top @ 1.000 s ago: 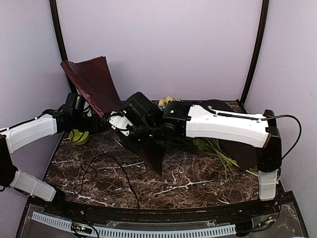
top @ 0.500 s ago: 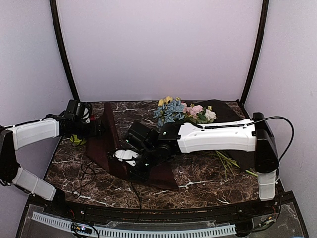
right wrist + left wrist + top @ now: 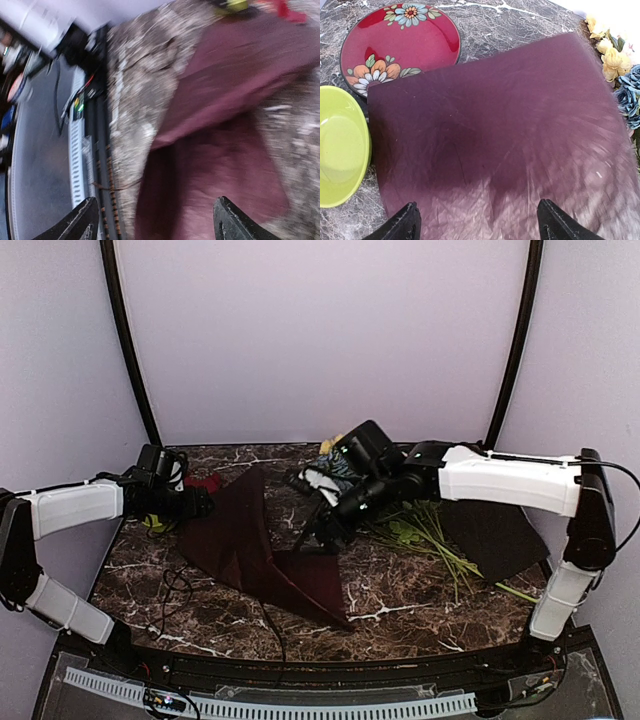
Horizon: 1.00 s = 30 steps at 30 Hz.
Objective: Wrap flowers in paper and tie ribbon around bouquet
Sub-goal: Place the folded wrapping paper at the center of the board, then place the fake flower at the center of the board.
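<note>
Having been released, the crinkly burgundy paper sheet (image 3: pixel 265 560) lies slumped; right gripper (image 3: pixel 318 532) and left gripper (image 3: pixel 477 227) are both spread. A red flowered plate (image 3: pixel 400 40) is shown by the left wrist view.

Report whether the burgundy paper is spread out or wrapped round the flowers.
Spread out, with a crease: the paper lies open on the table, and the flowers lie beside it, unwrapped.

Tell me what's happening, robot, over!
Grippers: left gripper open, right gripper open. Task: paper loose on table, flowers unwrapped. In the way: red plate, green bowl at paper's corner.
</note>
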Tool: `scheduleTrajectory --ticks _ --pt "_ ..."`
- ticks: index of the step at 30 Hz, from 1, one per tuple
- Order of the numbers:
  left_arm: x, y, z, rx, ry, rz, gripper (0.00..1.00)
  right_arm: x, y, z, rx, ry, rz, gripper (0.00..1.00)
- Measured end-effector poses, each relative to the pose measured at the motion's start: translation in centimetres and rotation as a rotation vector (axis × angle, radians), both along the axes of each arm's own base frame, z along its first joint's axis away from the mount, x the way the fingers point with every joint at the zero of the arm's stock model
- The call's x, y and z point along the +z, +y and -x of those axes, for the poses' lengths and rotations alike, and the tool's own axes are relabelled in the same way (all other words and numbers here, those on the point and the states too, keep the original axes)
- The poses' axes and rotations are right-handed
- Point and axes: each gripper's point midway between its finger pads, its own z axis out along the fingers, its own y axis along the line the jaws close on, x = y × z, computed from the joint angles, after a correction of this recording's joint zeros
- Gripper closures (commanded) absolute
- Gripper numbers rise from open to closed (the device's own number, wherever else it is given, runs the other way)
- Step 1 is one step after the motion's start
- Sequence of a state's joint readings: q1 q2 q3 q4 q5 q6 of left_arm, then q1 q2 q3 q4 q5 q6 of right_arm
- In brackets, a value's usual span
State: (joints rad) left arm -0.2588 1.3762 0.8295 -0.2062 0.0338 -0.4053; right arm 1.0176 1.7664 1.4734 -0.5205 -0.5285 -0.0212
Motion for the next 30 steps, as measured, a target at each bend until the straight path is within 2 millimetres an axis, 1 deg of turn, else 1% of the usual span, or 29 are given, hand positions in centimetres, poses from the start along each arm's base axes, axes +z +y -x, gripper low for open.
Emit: scheduleTrajectory --ticks 2,3,4,5,6,8,9,13,15,16,17,20,22,23,27,29,30 --pt "0.0 0.0 0.0 0.000 0.001 0.000 0.18 1.2 -1.9 -3.8 -0.113 -0.013 -0.042 0.28" --pt "-0.1 0.0 0.0 0.000 0.001 0.000 0.18 1.3 -2.8 -5.6 -0.174 -0.025 -0.046 0.33" --pt "-0.1 0.0 0.0 0.000 0.001 0.000 0.19 1.1 -3.5 -7.1 -0.231 -0.035 -0.037 0.40" --pt "-0.2 0.0 -0.1 0.000 0.002 0.000 0.20 0.5 -4.2 -8.6 -0.291 -0.040 -0.016 0.49" --pt "-0.3 -0.1 -0.1 -0.002 0.004 0.001 0.21 -0.3 -4.6 -9.7 -0.328 -0.049 0.007 0.55" --pt "-0.7 -0.2 0.0 -0.006 0.011 0.008 0.23 -2.9 -5.2 -11.8 -0.414 -0.053 0.080 0.64" --pt "-1.0 -0.3 0.1 -0.008 0.017 0.014 0.24 -4.7 -5.6 -12.9 -0.459 -0.050 0.130 0.68" --pt "-2.1 -1.0 0.7 -0.029 0.048 0.039 0.25 -11.5 -6.8 -15.5 -0.546 -0.043 0.311 0.77" --pt "-2.3 -1.3 0.9 -0.039 0.053 0.042 0.25 -14.2 -7.3 -16.3 -0.571 -0.043 0.379 0.81" --pt "-2.4 -1.4 0.9 -0.043 0.053 0.042 0.25 -15.2 -7.5 -16.9 -0.588 -0.047 0.406 0.81" --pt "-2.4 -1.6 1.0 -0.050 0.052 0.042 0.25 -15.9 -7.5 -17.5 -0.602 -0.052 0.424 0.81" --pt "-2.8 -2.1 1.0 -0.064 0.055 0.040 0.26 -16.8 -7.8 -19.7 -0.666 -0.083 0.454 0.81" --pt "-3.4 -2.4 0.9 -0.072 0.066 0.034 0.27 -16.6 -8.4 -21.7 -0.734 -0.109 0.454 0.82" --pt "-3.8 -2.5 0.9 -0.073 0.073 0.030 0.27 -16.4 -9.1 -22.8 -0.775 -0.120 0.453 0.82" --pt "-6.6 -2.8 0.9 -0.087 0.131 0.008 0.28 -16.0 -13.2 -26.8 -0.938 -0.143 0.459 0.83" --pt "-7.6 -3.2 1.0 -0.103 0.148 -0.002 0.28 -16.1 -15.9 -28.7 -1.015 -0.148 0.463 0.83" --pt "-7.7 -3.5 1.0 -0.113 0.148 -0.005 0.28 -16.4 -17.2 -29.4 -1.049 -0.149 0.467 0.83"
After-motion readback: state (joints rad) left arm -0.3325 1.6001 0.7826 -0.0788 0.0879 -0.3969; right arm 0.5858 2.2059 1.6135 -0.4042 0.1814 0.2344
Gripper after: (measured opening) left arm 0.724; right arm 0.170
